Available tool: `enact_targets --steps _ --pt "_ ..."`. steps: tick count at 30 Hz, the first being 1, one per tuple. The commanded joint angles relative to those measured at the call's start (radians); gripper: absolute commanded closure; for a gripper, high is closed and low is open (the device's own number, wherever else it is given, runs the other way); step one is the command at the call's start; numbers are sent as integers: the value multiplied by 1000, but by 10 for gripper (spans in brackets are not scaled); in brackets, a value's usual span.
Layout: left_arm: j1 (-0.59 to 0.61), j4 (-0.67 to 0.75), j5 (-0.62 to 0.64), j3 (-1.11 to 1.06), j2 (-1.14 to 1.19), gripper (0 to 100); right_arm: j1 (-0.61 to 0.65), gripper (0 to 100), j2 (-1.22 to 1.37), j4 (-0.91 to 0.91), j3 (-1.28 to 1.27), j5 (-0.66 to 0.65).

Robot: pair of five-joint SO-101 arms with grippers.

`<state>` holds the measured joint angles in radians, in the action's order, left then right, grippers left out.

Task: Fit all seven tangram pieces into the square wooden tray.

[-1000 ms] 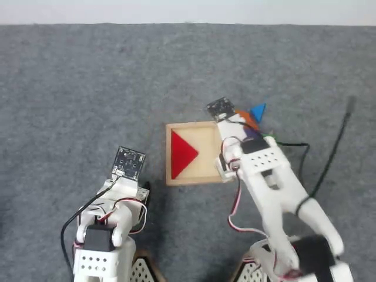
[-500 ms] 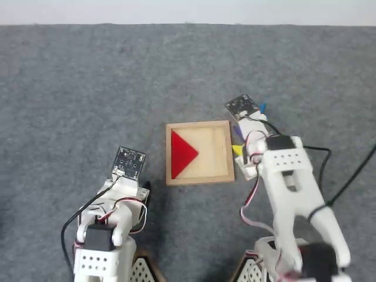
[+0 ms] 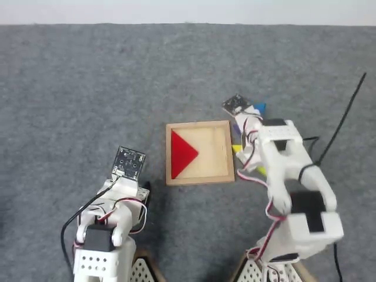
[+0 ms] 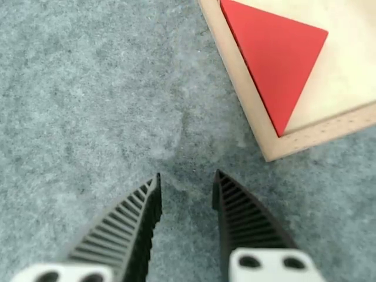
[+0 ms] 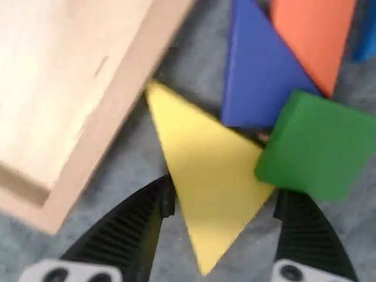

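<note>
Grey carpet (image 3: pixel 88 76) covers the table under the square wooden tray (image 3: pixel 198 124). The left gripper (image 4: pixel 187 177) hangs over bare carpet just off one tray corner, its jaws partly open and holding nothing. The right gripper (image 5: pixel 225 197) is beside the tray's opposite wall, its jaws spread wide around the yellow triangle (image 5: pixel 205 170) without clamping it. The red triangle (image 3: pixel 182 153) lies inside the tray. Outside it, the blue triangle (image 5: pixel 255 76), green square (image 5: pixel 314 144) and orange piece (image 5: pixel 311 35) cluster beyond the yellow triangle.
</note>
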<state>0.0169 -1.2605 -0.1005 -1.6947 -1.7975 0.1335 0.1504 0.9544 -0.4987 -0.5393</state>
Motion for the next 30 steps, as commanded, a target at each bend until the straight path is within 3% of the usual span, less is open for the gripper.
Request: enact_targets --steps 1,12,20,26,30 --pt "5 -3 8 10 -20 863 -39 709 58 -8 140 -15" --pt "5 -3 8 10 -20 863 -28 586 104 -10 172 -137" --pt "5 -3 8 10 -20 863 -24 589 107 -27 163 -204" --pt "5 -3 8 10 -20 863 -4 681 110 42 158 -204" --pt "5 -3 8 10 -20 863 12 684 110 58 158 -204"
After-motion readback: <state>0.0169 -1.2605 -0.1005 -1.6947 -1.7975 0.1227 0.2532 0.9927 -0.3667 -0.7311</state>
